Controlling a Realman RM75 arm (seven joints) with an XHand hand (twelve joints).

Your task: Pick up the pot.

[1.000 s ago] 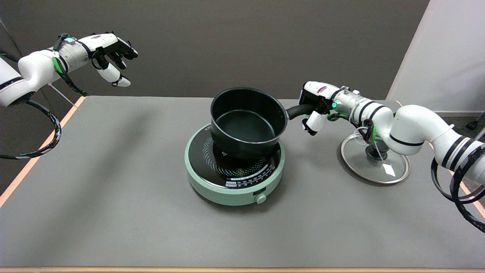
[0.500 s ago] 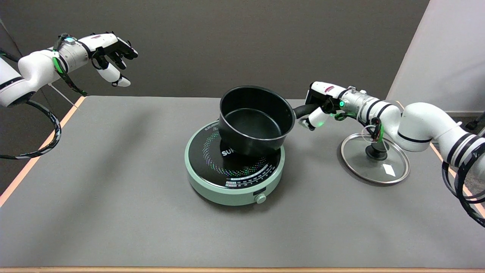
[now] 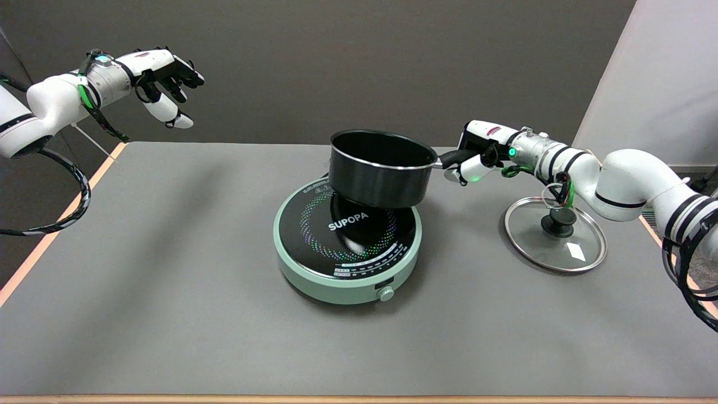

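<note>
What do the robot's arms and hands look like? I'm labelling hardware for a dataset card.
Both arms are glossy white rounded segments with black bands at the joints and loose black cables looping off them. The right hand is white-backed with black inner parts, a small red marking on its back and a green light at the wrist. The left hand matches, with green wiring at its wrist.

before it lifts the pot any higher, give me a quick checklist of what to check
1. Right hand grips the pot by its handle: ok.
2. Pot clear of the cooker: ok, its top shows beneath.
3. Pot level: not ok, it tilts.
4. Pot holds nothing that could spill: cannot tell, the inside is barely in view.
5. Lid apart from the pot, flat on the table: ok.
</note>
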